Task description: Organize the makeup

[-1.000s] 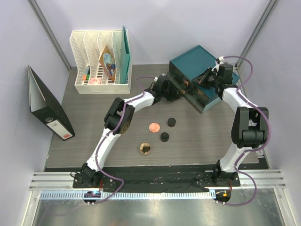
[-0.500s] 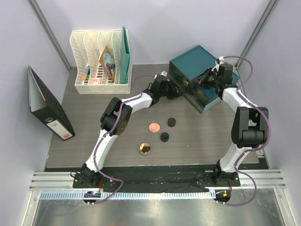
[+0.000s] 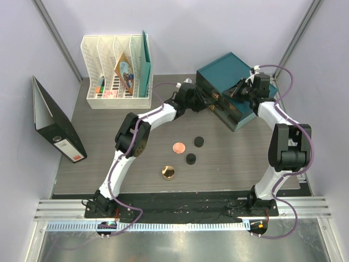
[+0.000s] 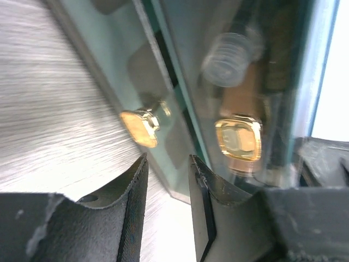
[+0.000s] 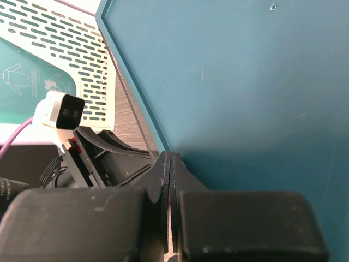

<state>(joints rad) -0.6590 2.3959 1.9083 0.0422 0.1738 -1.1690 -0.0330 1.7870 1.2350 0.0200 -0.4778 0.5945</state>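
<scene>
Four makeup bits loose mid-table, room all round: coral compact (image 3: 179, 147), two black pots (image 3: 199, 142), gold jar (image 3: 168, 172). Left gripper (image 4: 168, 161) barely parted by teal box's (image 3: 229, 71) gold knob (image 4: 140, 126); right gripper (image 5: 169, 158) pinched closed.

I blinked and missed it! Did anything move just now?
The left gripper rose a little, beside the teal box. The right gripper, coral compact, black pots and gold jar stayed put.
</scene>
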